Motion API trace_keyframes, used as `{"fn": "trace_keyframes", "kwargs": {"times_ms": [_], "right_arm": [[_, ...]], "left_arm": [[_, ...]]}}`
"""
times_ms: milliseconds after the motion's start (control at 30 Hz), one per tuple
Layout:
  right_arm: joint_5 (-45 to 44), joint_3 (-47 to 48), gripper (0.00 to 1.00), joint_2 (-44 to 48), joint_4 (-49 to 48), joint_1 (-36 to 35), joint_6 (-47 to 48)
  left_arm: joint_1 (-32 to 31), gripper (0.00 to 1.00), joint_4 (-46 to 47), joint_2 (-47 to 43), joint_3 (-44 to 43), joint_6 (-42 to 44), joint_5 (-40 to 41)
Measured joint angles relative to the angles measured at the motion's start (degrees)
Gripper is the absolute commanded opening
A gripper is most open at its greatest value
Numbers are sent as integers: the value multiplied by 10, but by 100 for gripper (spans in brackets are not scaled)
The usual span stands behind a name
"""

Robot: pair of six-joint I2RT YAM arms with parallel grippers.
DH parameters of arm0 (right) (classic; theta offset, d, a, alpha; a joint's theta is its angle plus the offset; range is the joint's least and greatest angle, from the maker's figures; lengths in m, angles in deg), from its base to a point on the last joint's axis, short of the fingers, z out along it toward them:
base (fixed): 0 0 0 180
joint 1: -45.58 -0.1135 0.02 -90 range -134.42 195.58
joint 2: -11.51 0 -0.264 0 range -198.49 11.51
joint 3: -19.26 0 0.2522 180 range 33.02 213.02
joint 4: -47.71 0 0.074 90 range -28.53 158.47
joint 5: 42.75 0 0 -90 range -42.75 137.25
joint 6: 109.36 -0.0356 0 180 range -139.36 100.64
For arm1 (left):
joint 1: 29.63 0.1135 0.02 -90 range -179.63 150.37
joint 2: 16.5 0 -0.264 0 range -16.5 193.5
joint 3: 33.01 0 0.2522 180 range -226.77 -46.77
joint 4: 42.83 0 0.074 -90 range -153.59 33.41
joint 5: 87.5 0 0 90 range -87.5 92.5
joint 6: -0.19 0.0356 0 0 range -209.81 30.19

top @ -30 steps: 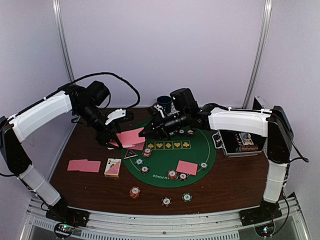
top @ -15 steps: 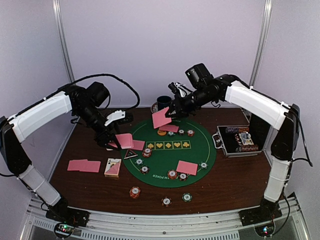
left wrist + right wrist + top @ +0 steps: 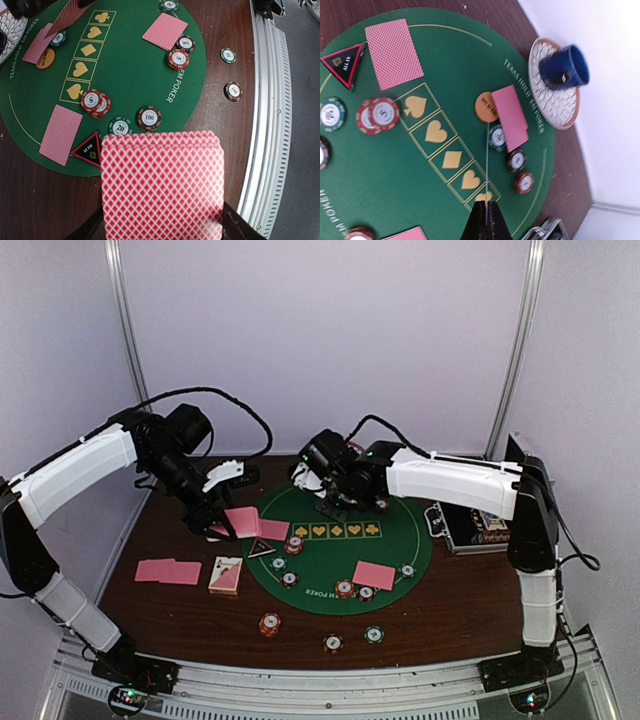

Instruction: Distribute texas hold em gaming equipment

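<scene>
The deck (image 3: 162, 185), cut off at the frame's bottom, largely hides the left gripper (image 3: 220, 525), which clasps it at the left rim of the mat (image 3: 130, 65). The right gripper (image 3: 485, 212), clenched, pinches one card (image 3: 487, 160), seen edge-on as a thin line, over the mat's far half.

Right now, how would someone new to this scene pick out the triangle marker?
Find the round green felt mat. At its left edge as seen from above, beside a flat pink-backed card, lies the triangle marker. It is the only three-cornered piece, black with a red border, among round chips.
</scene>
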Motion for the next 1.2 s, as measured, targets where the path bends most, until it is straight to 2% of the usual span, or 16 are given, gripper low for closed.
{"fn": "trace_keyframes", "kwargs": {"times_ms": [167,300,467,700,833,900,1100,1200], "right_arm": [[-103,-63,0,-23,-151,-35,156],[-166,-70,0,-95,-249,-54,270],[-189,-81,0,-148,-280,-59,324],[-200,-85,1,-152,-299,-59,335],[-200,-86,38,-152,-296,-59,327],[-198,-87,49,-152,-294,-59,325],[-184,-108,62,-145,-280,-59,299],[-181,-115,73,-132,-270,-59,287]], "left_arm": [[0,0,0,0,0,0,-1],[0,0,-1,0,0,0,-1],[0,0,-2,-1,0,0,-2],[0,0,-9,-3,0,0,-3],[0,0,-12,-3,0,0,-5],[0,0,-13,-3,0,0,-5],[0,0,-14,-3,0,0,-6],[0,0,-15,-3,0,0,-7]]}}
